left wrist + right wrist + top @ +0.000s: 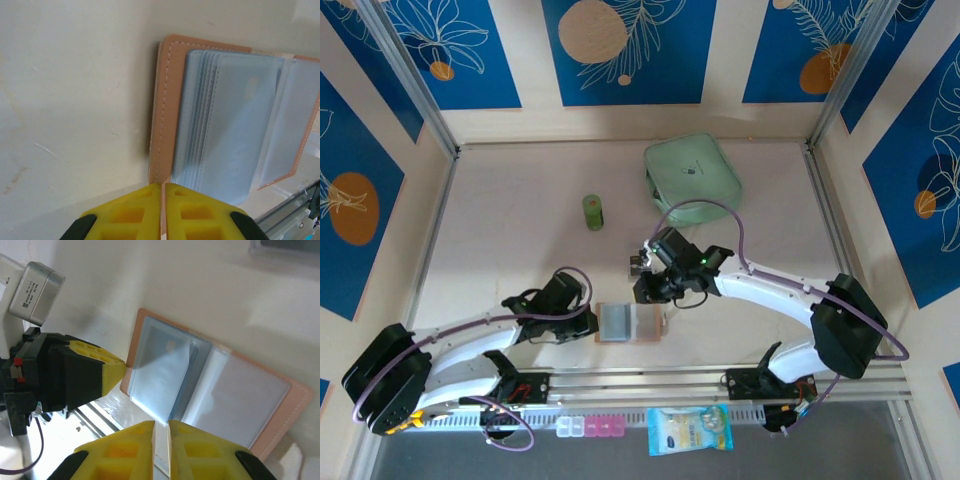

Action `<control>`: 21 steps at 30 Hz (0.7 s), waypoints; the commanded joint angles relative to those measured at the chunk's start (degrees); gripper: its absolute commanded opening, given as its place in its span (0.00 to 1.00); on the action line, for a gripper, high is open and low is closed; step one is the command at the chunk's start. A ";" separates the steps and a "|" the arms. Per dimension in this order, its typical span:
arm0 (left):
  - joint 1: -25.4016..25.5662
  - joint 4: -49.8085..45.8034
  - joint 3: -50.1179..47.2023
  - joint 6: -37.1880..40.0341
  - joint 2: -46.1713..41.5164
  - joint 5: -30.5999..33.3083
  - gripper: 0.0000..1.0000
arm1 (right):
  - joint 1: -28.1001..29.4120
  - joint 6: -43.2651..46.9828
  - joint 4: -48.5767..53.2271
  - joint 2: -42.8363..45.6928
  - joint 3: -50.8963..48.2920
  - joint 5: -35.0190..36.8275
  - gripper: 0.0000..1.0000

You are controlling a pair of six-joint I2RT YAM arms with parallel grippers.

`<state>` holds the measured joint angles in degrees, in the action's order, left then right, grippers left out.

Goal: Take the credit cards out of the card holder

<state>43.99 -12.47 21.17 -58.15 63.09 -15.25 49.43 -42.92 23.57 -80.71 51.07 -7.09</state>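
The tan-pink card holder (642,336) lies open on the table near the front rail, its clear sleeves (230,120) fanned out. My left gripper (163,186) is shut on the holder's left leather edge (165,100), and it sits at the holder's left side (593,322) in the top view. My right gripper (161,424) hovers over the holder's far side (655,298). Its fingers are nearly together, and the gap is empty. A pale credit card with a small chip mark (252,84) shows through a sleeve. Other cards are hidden.
A large mint-green zip case (692,172) lies at the back right and a small green cylinder (593,211) at the back centre. A metal rail (650,378) runs along the near edge. Below it lie a blue-yellow packet (689,430) and a small pink-white box (590,427).
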 commanded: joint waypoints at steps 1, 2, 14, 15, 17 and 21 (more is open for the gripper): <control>-0.32 1.77 -1.04 0.32 0.78 -2.15 0.10 | 1.77 -7.93 -3.48 1.69 -1.39 -1.33 0.20; -0.26 1.75 -1.12 0.32 0.78 -2.28 0.09 | 2.18 -8.35 -3.64 1.38 -1.49 -1.04 0.22; -0.26 1.51 -0.87 0.06 1.98 -3.38 0.09 | 5.82 -10.70 -6.17 -4.93 -0.25 -0.99 0.33; -0.20 1.55 -0.78 0.20 2.37 -3.39 0.08 | 6.13 -11.18 -6.78 -5.60 -0.26 -1.18 0.34; -0.25 1.55 -0.67 0.27 2.95 -3.39 0.08 | 6.53 -11.92 -8.29 -6.87 -0.22 -1.90 0.36; -0.23 1.45 -0.69 0.23 3.22 -3.32 0.08 | 7.12 -12.88 -10.55 -9.56 0.16 -3.10 0.39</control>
<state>43.99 -10.50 20.60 -58.15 65.80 -17.93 55.94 -54.26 15.20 -88.73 50.04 -8.16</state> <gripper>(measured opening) 0.083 0.383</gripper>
